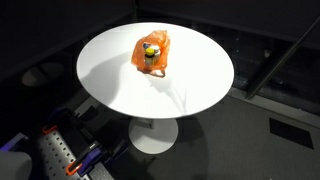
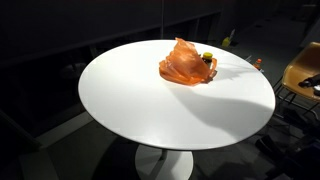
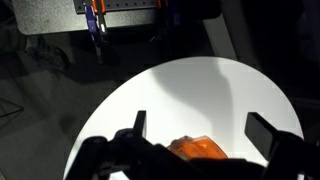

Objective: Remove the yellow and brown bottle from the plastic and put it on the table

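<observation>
Fingers of the gripper stand wide apart (2, both dark), orange plastic bag between them. Inside it sits the yellow and brown bottle, on the white table; centre overhead, pinch bottle, not film.

The surface is a round white top on one white pedestal, which stands on a dark floor. In both exterior views a crumpled orange plastic bag lies directly on it, near the middle. A yellow and brown bottle sits upright inside the bag; whether its bottom touches the surface I cannot tell. The bag throws a soft shadow on the white top. In the wrist view the bag shows at the lower edge.
</observation>
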You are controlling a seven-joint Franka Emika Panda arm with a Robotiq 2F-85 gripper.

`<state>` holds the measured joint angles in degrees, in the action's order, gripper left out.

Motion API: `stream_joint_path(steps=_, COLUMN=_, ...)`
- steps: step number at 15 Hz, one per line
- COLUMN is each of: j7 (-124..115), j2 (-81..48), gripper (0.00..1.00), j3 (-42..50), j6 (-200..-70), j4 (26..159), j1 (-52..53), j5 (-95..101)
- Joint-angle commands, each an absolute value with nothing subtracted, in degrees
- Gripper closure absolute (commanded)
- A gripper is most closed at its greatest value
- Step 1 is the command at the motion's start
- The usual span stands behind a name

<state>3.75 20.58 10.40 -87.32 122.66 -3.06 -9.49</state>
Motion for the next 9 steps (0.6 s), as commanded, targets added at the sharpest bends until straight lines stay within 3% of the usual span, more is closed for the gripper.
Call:
stream_joint_path(steps=1, j7=0.90, j2=16.47, gripper=0.00, j3=7.59, j6=-89.73, j4=118.59, j1=-3.34, j5=-10.79)
stream_joint_path(steps=9, j7=-2.56, j2=3.90, gripper=0.00, j3=3.05, j6=-98.66, j4=111.85, j1=-2.15, j5=-9.83)
